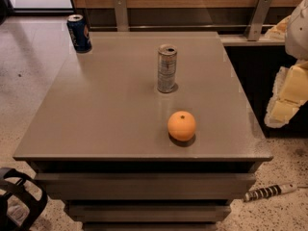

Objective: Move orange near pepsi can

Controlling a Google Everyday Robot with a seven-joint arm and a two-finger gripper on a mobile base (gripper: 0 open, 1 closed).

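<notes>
Pictured at far right edge, partly cut off: white, rounded arm shell (299, 28) above, smooth and shaded faintly grey underneath. Just below, gripper (285, 100) in pale cream-yellow, built of blocky, flat-faced segments, with rough whitish edging down the left side. Lowest segment squarish, paler on its face, darker along the seams.

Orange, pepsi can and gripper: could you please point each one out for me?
orange (182, 125), camera view: middle of its front skin.
pepsi can (79, 32), camera view: blue side wall, at the table's (106, 109) far left corner.
gripper (283, 107), camera view: pale body at the right edge, off the table.
</notes>
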